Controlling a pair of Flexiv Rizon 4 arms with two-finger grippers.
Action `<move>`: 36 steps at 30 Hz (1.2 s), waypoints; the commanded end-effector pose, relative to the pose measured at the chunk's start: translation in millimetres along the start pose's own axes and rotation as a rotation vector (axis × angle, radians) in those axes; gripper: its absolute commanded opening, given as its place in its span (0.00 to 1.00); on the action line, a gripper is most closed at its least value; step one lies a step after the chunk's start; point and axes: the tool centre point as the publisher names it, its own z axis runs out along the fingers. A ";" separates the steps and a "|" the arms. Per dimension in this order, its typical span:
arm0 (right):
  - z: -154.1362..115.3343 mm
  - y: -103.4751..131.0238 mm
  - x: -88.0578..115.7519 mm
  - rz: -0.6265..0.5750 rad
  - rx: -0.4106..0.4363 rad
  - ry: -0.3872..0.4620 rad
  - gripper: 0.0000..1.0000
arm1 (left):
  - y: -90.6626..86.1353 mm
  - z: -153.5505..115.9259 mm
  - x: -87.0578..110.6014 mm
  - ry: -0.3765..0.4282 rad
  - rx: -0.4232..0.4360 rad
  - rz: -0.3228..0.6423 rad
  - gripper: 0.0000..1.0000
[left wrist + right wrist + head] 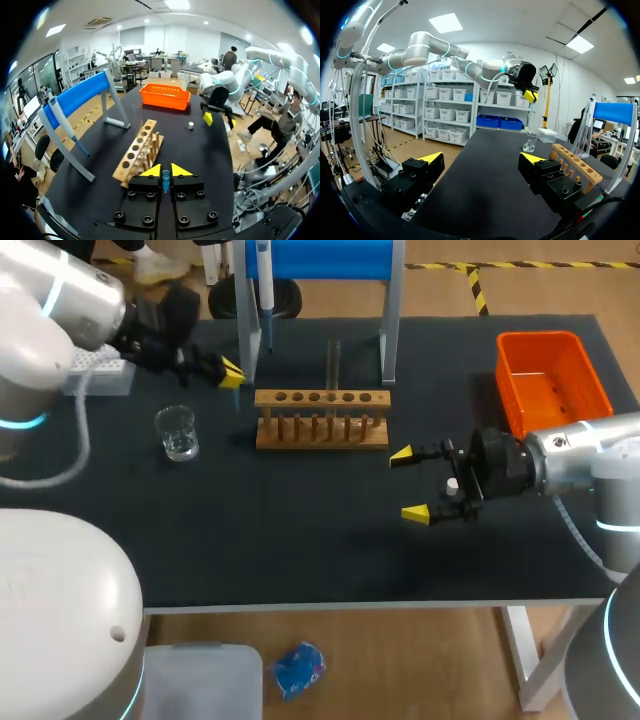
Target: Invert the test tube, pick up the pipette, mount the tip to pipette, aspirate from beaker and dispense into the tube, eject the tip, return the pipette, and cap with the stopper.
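Two yellow fingers of the left gripper (165, 170) pinch narrowly on a small blue tip (165, 180), seemingly upright. The pipette (265, 285) hangs vertically on the blue stand (320, 258), just right of and beyond that gripper. The right gripper (408, 483), spread wide, is well apart.

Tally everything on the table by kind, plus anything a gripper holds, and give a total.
Test tube rack: 1
Test tube: 1
Beaker: 1
Orange bin: 1
Pipette stand: 1
Pipette: 1
Tip box: 1
Stopper: 1
Pipette tip, held in the left gripper: 1
Total: 9
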 end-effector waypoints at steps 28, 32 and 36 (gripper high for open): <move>0.1 0.3 1.2 -0.001 0.001 -0.003 1.00 | -57.9 64.3 107.7 -0.052 0.045 -0.006 0.00; 0.1 0.3 1.2 -0.001 0.001 -0.003 1.00 | -57.9 64.3 107.7 -0.052 0.045 -0.006 0.00; 0.1 0.3 1.2 -0.001 0.001 -0.003 1.00 | -61.6 77.3 109.2 -0.025 0.071 -0.001 0.00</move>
